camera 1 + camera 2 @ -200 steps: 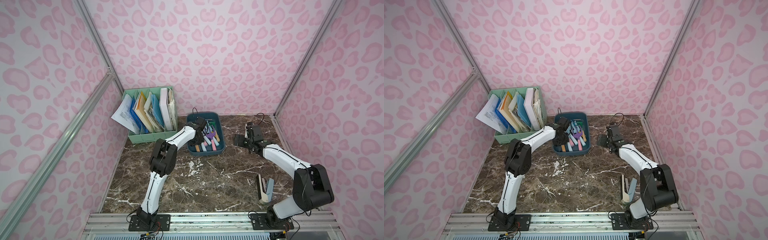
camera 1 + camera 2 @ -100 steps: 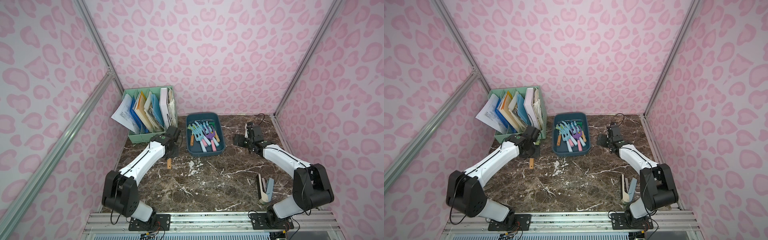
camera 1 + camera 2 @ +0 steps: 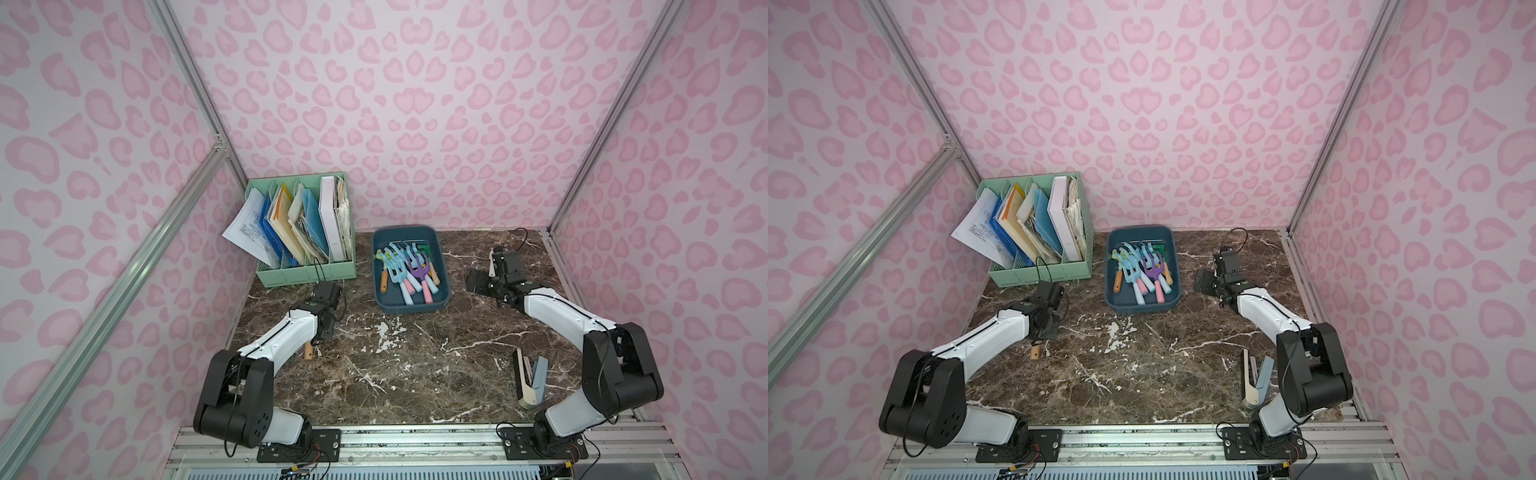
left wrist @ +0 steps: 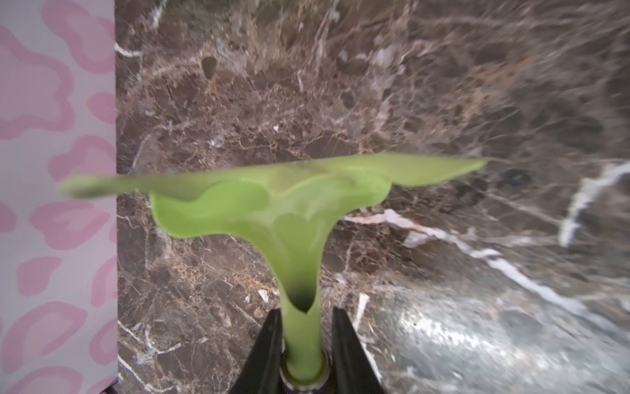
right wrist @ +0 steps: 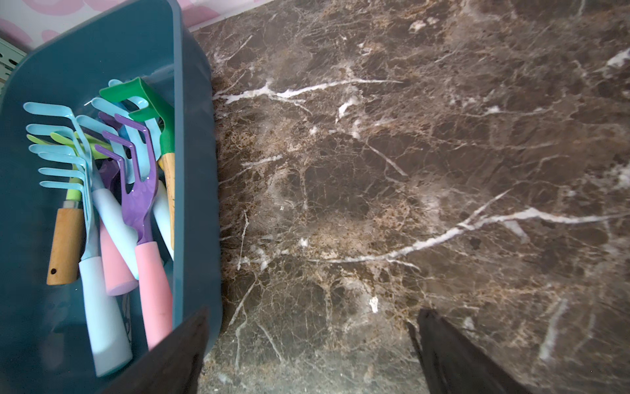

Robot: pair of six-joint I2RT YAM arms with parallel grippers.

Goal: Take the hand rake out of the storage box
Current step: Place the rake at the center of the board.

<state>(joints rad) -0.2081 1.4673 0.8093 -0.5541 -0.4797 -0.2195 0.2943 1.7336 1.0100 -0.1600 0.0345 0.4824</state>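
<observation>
My left gripper [image 4: 303, 341] is shut on the neck of a light green hand rake [image 4: 272, 198], held over the marble left of the storage box. In both top views only the rake's wooden handle end [image 3: 308, 351] [image 3: 1035, 352] shows, poking out beneath the left gripper [image 3: 321, 336] [image 3: 1044, 330]. The teal-blue storage box [image 3: 411, 308] [image 3: 1144, 308] [image 5: 196, 136] stands at the back middle with several more rakes [image 3: 405, 270] inside. My right gripper [image 3: 484, 272] [image 3: 1210, 272] [image 5: 313, 314] hangs open and empty just right of the box.
A mint-green file organiser [image 3: 307, 274] [image 3: 1040, 276] full of papers stands behind the left arm. A beige and grey-blue stapler-like thing [image 3: 530, 378] [image 3: 1256, 380] lies at the front right. The pink wall [image 4: 58, 204] runs close beside the held rake.
My left arm has drawn the green rake out of the box, swung it left and then a little toward the front. The right arm has not moved.
</observation>
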